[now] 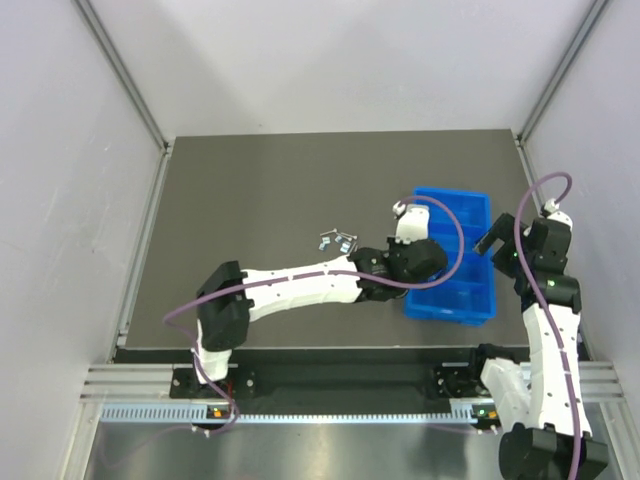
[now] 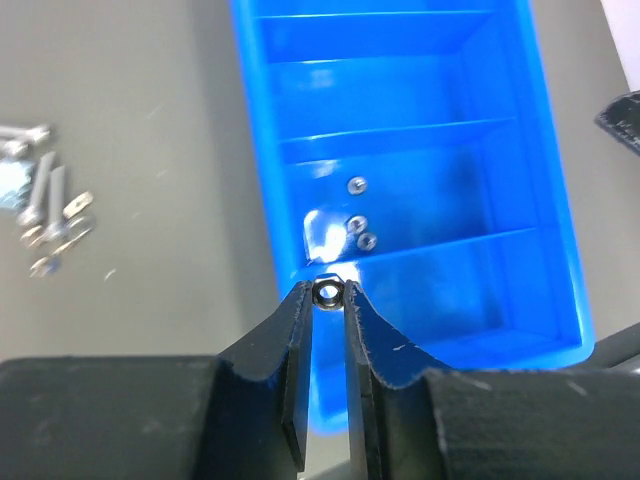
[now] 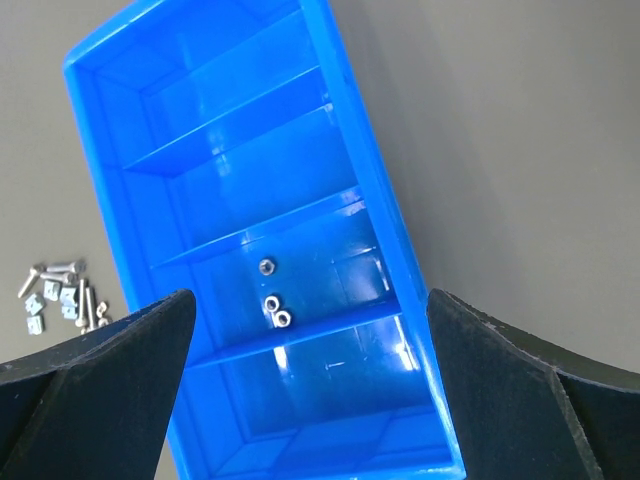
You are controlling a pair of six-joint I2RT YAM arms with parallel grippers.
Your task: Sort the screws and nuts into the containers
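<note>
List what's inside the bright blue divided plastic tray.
Three small silvery metal nuts lie in the tray's second-nearest compartment; the others look empty, though the left hand covers part of the nearest one.

The tray (image 2: pixel 262 170) is smooth, glossy blue plastic with bright reflections. The nuts (image 2: pixel 356 222) and screws (image 2: pixel 38 190) are bare, shiny silvery metal. The table (image 2: pixel 150 120) is matt dark grey. The fingers (image 2: pixel 275 360) of the left gripper (image 2: pixel 328 300) are matt black, faintly scuffed.

L arm (image 1: pixel 300 285) hides containers' (image 1: pixel 472 212) left edge, top cam.
</note>
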